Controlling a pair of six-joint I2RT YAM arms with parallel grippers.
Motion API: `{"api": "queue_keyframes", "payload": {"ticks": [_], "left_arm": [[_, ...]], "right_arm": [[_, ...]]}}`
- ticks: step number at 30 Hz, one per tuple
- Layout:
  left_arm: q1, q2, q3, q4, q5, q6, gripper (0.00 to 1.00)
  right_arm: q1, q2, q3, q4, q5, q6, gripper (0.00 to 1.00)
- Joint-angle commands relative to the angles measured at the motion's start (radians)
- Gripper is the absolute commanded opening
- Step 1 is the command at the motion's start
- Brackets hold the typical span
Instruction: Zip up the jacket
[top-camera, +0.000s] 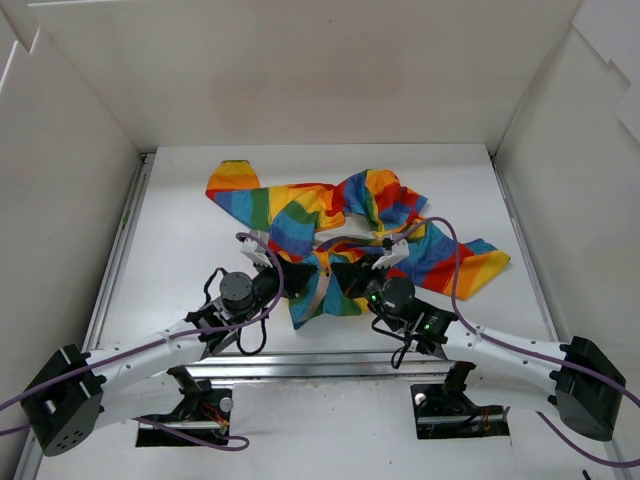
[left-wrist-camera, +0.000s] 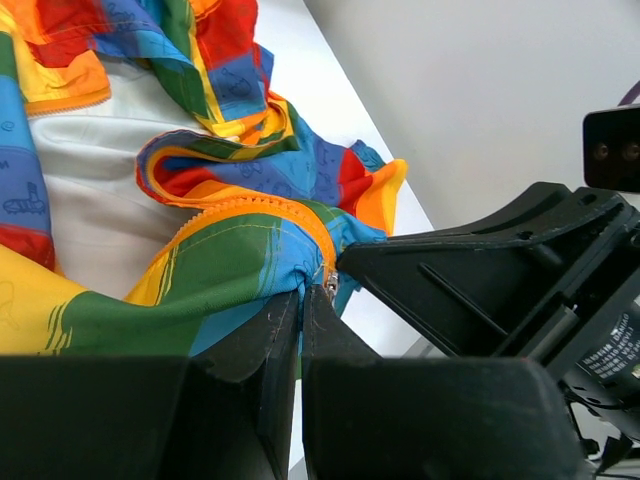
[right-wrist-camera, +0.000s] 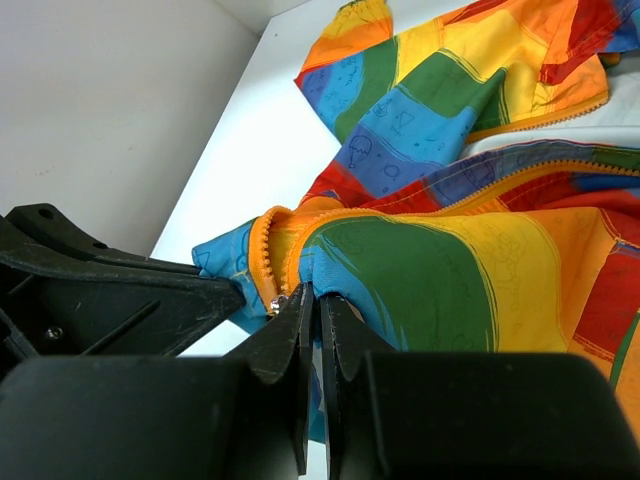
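We see the jacket (top-camera: 370, 215) lying crumpled on the table (top-camera: 180, 230), about mid-table and a little right of centre. One striped end reaches far-left and another reaches right. Its front lies open, with white lining showing between the edges.

Both grippers meet at its near hem. The left gripper (left-wrist-camera: 300, 305) has its fingers pressed together with only a sliver between them. It pinches green-and-blue cloth right at the near end of the orange zipper (left-wrist-camera: 250, 205). The right gripper (right-wrist-camera: 312, 300) is closed just as tight and nips the hem by the green stripe, just beside a small metal piece at the zipper's end.

The two grips sit very close — in each wrist view the other gripper's black finger lies just beside the pinch. From there the orange teeth curve away toward the far side.
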Motion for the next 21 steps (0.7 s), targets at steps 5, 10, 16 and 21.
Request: {"api": "queue_keyframes", "payload": {"ticks": [5,10,16,21], "left_arm": [[-0.006,-0.016,0.029,0.115,0.063,-0.032,0.0],[-0.006,-0.016,0.023,0.115,0.061,-0.04,0.0],[-0.006,-0.001,0.022,0.141,0.092,-0.091,0.0],[-0.006,-0.01,0.023,0.158,0.107,-0.143,0.0]], "right_arm": [[0.007,-0.029,0.04,0.127,0.043,-0.023,0.0],[0.006,-0.022,0.046,0.147,0.041,-0.027,0.0],[0.004,-0.016,0.02,0.237,0.037,-0.04,0.0],[0.007,-0.033,0.011,0.306,0.035,-0.055,0.0]]}}
